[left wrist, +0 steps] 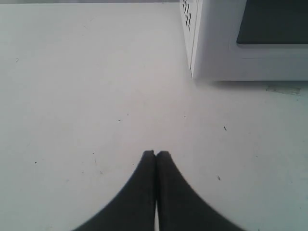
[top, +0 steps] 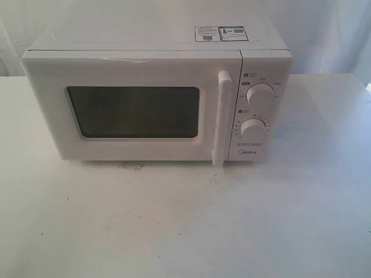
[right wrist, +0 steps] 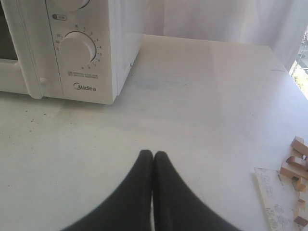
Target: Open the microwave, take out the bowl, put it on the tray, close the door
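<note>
The white microwave point(top: 156, 92) stands at the back middle of the table, its door point(top: 130, 110) closed, with a dark window and a tall white bar handle point(top: 221, 119). Two round knobs point(top: 259, 95) sit to the right of the handle. Neither arm shows in the exterior view. In the left wrist view my left gripper point(left wrist: 156, 154) is shut and empty over bare table, short of the microwave's point(left wrist: 240, 43) left front corner. Out past the microwave's point(right wrist: 72, 53) knob side, my right gripper point(right wrist: 153, 154) is shut and empty too. The bowl and the tray are out of view.
The white table point(top: 185, 220) stretches in front of the microwave. A small tan mark point(top: 131, 167) lies just before its front edge. In the right wrist view, small wooden blocks point(right wrist: 296, 166) and a printed sheet point(right wrist: 279, 197) lie at the table's right edge.
</note>
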`<action>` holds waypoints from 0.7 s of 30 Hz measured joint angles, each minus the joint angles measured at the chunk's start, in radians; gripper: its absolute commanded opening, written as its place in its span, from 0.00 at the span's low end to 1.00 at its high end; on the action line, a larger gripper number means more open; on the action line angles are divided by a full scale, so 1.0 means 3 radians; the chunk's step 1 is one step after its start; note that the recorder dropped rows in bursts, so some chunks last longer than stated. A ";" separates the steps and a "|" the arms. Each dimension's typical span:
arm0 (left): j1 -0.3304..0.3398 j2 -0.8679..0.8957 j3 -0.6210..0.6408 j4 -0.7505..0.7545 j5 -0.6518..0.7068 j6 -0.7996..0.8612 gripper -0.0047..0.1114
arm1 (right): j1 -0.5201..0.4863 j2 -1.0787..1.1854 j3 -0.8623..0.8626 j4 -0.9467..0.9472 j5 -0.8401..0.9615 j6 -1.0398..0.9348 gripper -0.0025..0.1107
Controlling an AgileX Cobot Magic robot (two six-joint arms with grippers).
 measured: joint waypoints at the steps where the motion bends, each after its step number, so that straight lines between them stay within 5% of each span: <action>1: 0.0000 0.0000 0.0000 0.0000 0.0000 0.0000 0.04 | 0.0000 0.0000 0.0000 0.0000 0.0000 0.0000 0.02; 21: 0.0000 0.0000 0.0000 0.0000 0.0000 0.0000 0.04 | 0.0000 0.0000 0.0000 0.0000 0.0000 0.0037 0.02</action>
